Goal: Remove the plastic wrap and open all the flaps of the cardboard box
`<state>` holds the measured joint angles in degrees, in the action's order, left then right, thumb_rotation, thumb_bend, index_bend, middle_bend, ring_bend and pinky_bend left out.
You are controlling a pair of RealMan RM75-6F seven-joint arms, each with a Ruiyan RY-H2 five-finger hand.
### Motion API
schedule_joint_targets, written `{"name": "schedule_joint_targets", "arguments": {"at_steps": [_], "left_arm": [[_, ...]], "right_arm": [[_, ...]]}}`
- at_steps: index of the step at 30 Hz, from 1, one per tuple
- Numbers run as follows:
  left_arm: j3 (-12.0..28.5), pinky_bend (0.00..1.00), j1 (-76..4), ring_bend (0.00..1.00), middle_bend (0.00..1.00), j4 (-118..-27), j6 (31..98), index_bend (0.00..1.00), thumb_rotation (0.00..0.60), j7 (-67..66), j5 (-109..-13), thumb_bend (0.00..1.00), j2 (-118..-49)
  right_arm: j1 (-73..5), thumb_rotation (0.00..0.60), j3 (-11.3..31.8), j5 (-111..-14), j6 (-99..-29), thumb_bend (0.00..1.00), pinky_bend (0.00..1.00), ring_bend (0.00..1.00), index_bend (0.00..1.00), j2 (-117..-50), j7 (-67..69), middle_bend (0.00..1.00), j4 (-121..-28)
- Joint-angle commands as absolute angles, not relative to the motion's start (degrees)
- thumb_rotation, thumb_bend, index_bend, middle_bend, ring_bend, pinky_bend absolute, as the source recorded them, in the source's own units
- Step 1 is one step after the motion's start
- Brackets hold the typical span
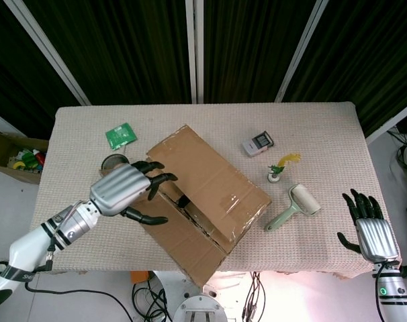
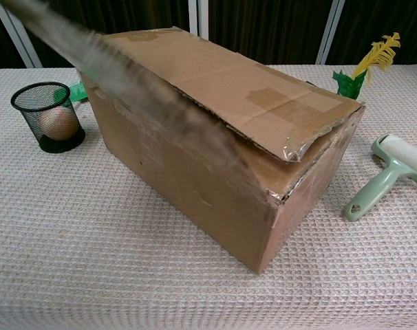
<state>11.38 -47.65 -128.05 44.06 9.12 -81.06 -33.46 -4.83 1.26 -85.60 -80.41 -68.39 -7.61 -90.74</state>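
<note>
A brown corrugated cardboard box [image 1: 207,198] sits slantwise in the middle of the table [image 1: 324,134], whose cloth has a pale waffle weave. One long flap [image 1: 180,241] is folded outward on the near left side and reaches past the table's near edge; in the chest view it shows only as a blurred brown-grey streak across the upper left. The other long flap [image 2: 243,96] lies flat over the top, its edge ragged, with strips of glossy clear tape [image 2: 291,110] and crinkled film at the near right corner. A dark gap shows between the two flaps, but what is inside cannot be made out. The left hand [image 1: 126,191], silver-backed with black fingers, hangs over the box's left end with fingers spread and lightly curled, gripping nothing that can be seen. The right hand [image 1: 368,228] hovers over the table's near right corner, well apart from the box, fingers spread and holding nothing. Left of the box stands a black wire-mesh cup [image 2: 47,117] with a round peach-coloured ball [image 2: 57,122] inside. A mint-green lint roller [image 2: 391,172] lies to the right, and farther back are a yellow-feathered green toy [image 2: 370,62], a small grey device [image 1: 259,143] and a green packet [image 1: 120,135].
</note>
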Motion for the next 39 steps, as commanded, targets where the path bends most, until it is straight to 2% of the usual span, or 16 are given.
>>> {"name": "schedule_joint_targets", "arguments": {"at_steps": [1,3,5,11,12,13,16,19,23,27,32,35,39], "left_arm": [[9.95,0.24,-45.1,0.18,0.65,-128.47,44.01,0.16,0.0,10.96,-83.61,0.04,-30.42],[9.41,0.24,-43.82,0.2,0.67,-128.25,44.28,0.16,0.0,11.77,-84.58,0.03,-29.28],[9.06,0.24,-42.34,0.2,0.63,-127.6,45.91,0.16,0.0,12.07,-85.59,0.03,-28.93],[6.74,0.27,-34.18,0.17,0.22,-123.24,56.78,0.16,0.0,11.77,-88.03,0.04,-30.17],[5.99,0.28,-32.21,0.16,0.17,-121.66,59.18,0.16,0.01,11.37,-88.28,0.04,-30.96],[5.47,0.28,-30.72,0.15,0.13,-120.22,61.11,0.16,0.058,11.08,-88.39,0.05,-31.82],[4.11,0.28,-25.87,0.14,0.12,-114.35,67.69,0.16,0.227,9.46,-87.78,0.11,-35.93],[3.42,0.28,-22.0,0.13,0.12,-107.72,72.97,0.16,0.323,8.38,-86.13,0.17,-41.29],[3.13,0.27,-18.83,0.12,0.12,-100.26,76.74,0.16,0.338,10.58,-84.43,0.18,-47.13],[2.98,0.27,-17.23,0.12,0.16,-94.27,78.05,0.16,0.341,14.79,-84.01,0.18,-51.5],[3.04,0.27,-17.22,0.12,0.18,-90.56,76.85,0.16,0.342,17.78,-83.94,0.18,-54.13],[3.25,0.25,-17.51,0.12,0.2,-89.84,75.94,0.16,0.341,18.56,-83.77,0.18,-54.43],[3.7,0.24,-17.78,0.12,0.2,-89.35,75.17,0.16,0.331,18.57,-83.35,0.18,-54.41]], "right_arm": [[-4.84,0.6,1.17,-85.71,-80.41,0.2,0.0,0.0,0.0,-68.3,-7.68,0.0,-90.81],[-4.98,0.6,1.06,-86.2,-80.44,0.2,0.0,0.0,0.0,-68.22,-7.57,0.0,-90.87],[-5.26,0.6,1.02,-87.26,-80.76,0.2,0.0,0.0,0.0,-68.19,-7.22,0.0,-90.83],[-7.47,0.6,1.97,-94.84,-84.4,0.2,0.0,0.0,0.0,-66.9,-6.54,0.0,-92.25],[-8.25,0.6,2.41,-96.84,-85.23,0.2,0.0,0.0,0.0,-66.28,-6.66,0.0,-92.91],[-8.97,0.6,2.8,-98.37,-85.69,0.2,0.0,0.0,0.0,-65.72,-6.84,0.0,-93.54],[-12.11,0.6,4.26,-102.77,-85.29,0.23,0.0,0.0,0.0,-63.19,-8.08,0.0,-96.88],[-16.51,0.6,6.0,-105.69,-81.44,0.32,0.0,0.0,0.0,-60.24,-9.86,0.0,-101.6],[-23.13,0.6,9.3,-106.07,-72.83,0.45,0.0,0.0,0.0,-57.15,-15.44,0.0,-108.64],[-31.16,0.6,12.87,-102.3,-60.8,0.7,0.0,0.0,0.02,-56.71,-20.58,0.0,-115.02],[-40.7,0.6,16.91,-93.37,-47.12,0.9,0.0,0.0,0.13,-58.87,-26.95,0.0,-119.38],[-44.81,0.6,18.35,-88.1,-42.2,0.97,0.0,0.0,0.19,-60.2,-30.29,0.0,-120.24],[-49.84,0.6,18.71,-79.41,-37.61,1.0,0.0,0.0,0.21,-62.53,-36.4,0.0,-120.75]]}}
